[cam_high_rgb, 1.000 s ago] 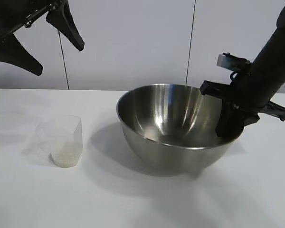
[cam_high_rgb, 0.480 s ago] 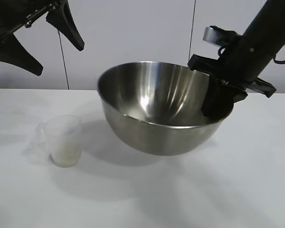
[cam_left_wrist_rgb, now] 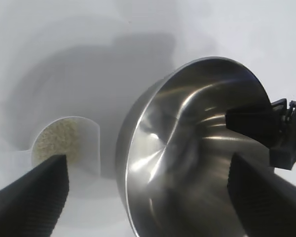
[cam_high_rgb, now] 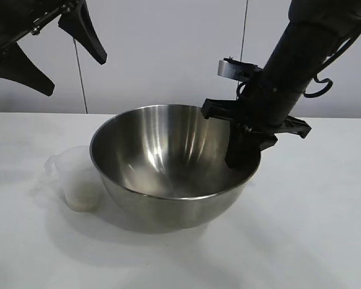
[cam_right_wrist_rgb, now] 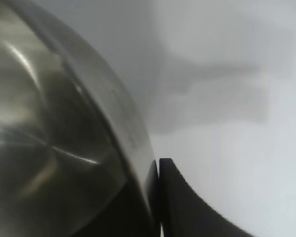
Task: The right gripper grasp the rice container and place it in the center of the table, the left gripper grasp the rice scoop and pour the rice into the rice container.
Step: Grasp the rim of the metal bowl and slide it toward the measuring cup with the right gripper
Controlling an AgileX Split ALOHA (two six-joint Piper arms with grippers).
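Note:
The rice container (cam_high_rgb: 162,156), a big shiny steel bowl, is near the middle of the table (cam_high_rgb: 307,241), tilted a little. My right gripper (cam_high_rgb: 239,155) is shut on its right rim, one finger inside and one outside, and the right wrist view shows the rim (cam_right_wrist_rgb: 133,133) pinched at the right gripper (cam_right_wrist_rgb: 159,170). The rice scoop (cam_high_rgb: 79,180), a clear cup with white rice (cam_high_rgb: 82,198) in its bottom, stands just left of the bowl. My left gripper (cam_high_rgb: 75,75) hangs open high at the upper left. Its wrist view looks down on the scoop (cam_left_wrist_rgb: 64,143) and bowl (cam_left_wrist_rgb: 187,163).
A pale panelled wall (cam_high_rgb: 168,54) rises behind the table. White tabletop lies bare in front of the bowl and to its right. The bowl's left side nearly meets the scoop; whether they touch I cannot tell.
The right gripper has carried the bowl from the right side leftward, lifting it on the way, and it now sits lower beside the scoop. The left gripper has not moved.

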